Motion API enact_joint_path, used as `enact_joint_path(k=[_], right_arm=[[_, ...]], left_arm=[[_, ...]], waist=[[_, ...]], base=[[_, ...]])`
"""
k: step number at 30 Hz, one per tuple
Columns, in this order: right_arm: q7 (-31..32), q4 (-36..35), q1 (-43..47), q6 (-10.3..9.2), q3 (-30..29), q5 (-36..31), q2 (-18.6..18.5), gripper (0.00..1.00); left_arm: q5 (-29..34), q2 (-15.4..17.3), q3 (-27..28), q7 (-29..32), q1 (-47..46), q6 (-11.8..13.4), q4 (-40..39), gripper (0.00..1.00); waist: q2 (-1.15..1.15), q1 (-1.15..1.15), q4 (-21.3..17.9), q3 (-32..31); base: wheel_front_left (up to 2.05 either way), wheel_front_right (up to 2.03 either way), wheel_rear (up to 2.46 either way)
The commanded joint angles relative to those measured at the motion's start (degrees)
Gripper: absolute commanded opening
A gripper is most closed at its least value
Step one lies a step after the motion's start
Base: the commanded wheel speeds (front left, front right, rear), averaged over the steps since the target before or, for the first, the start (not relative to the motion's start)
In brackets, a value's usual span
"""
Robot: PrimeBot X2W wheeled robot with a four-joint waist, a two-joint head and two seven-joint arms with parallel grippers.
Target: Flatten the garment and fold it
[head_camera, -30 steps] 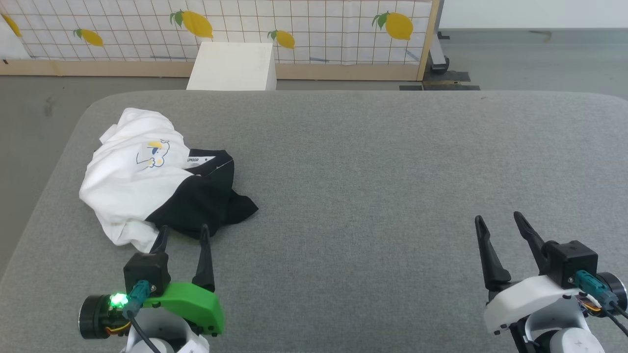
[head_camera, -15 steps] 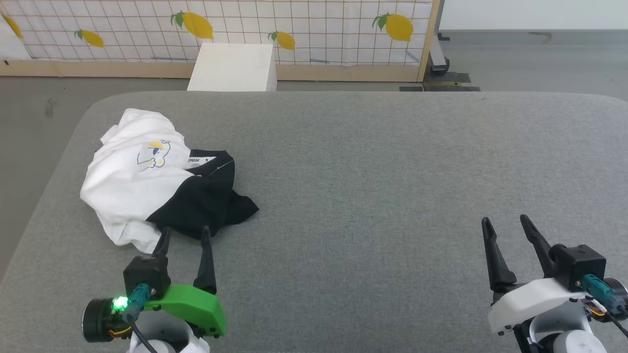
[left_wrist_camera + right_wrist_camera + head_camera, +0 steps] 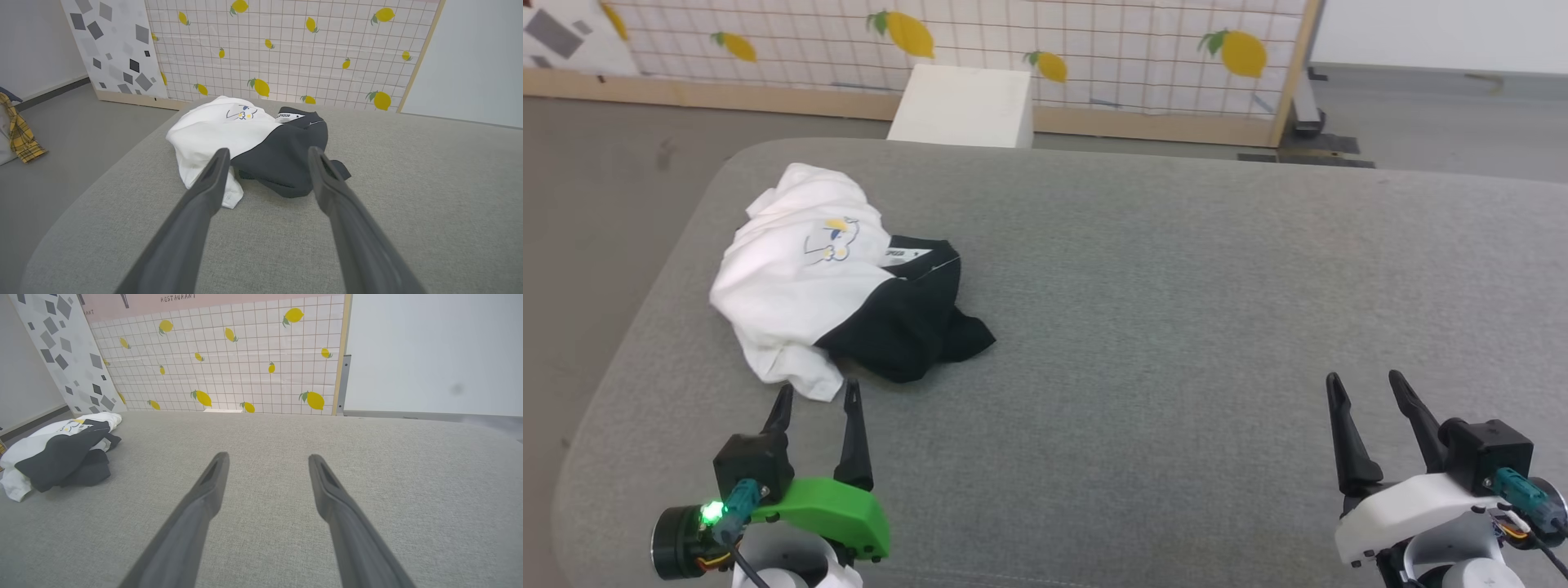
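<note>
Head view has turned toward the shirt (image 3: 800,278) (crumpled); left fingers (image 3: 854,433), open, sit just beside it, right fingers (image 3: 1346,433) open well apart: flattening unstarted.

White-and-black shirt (image 3: 792,286), grey table (image 3: 1176,286)
A blue-lined print with a yellow spot is seen on the white cloth; the screen (image 3: 1111,49) is patterned with yellow lemons on a grid.

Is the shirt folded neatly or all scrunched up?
Scrunched up. The garment lies in a crumpled heap on the grey surface, its black part bunched over the white.
</note>
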Motion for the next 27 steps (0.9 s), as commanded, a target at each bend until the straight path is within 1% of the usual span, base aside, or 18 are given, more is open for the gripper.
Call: enact_joint_path(k=[1,20,27], right_arm=[[-0.67,0.55,0.41,-0.04,-0.12,0.68,0.01,1.00],[-2.93,3.28,1.07,-0.05,0.29,3.56,0.01,1.00],[-3.74,4.47,1.02,-0.05,-0.14,4.45,0.01,1.00]], left_arm=[[-0.72,0.32,0.19,-0.64,0.67,0.46,0.26,1.00],[-3.22,0.97,0.41,-2.82,1.95,1.96,1.16,1.00],[-3.97,1.31,0.21,-3.55,2.33,2.52,1.40,1.00]], waist=[[0.00,0.00,1.72,-0.12],[0.00,0.00,12.85,-0.92],[0.00,0.00,16.29,-1.06]], base=[[0.00,0.00,0.00],[0.00,0.00,0.00],[0.00,0.00,0.00]])
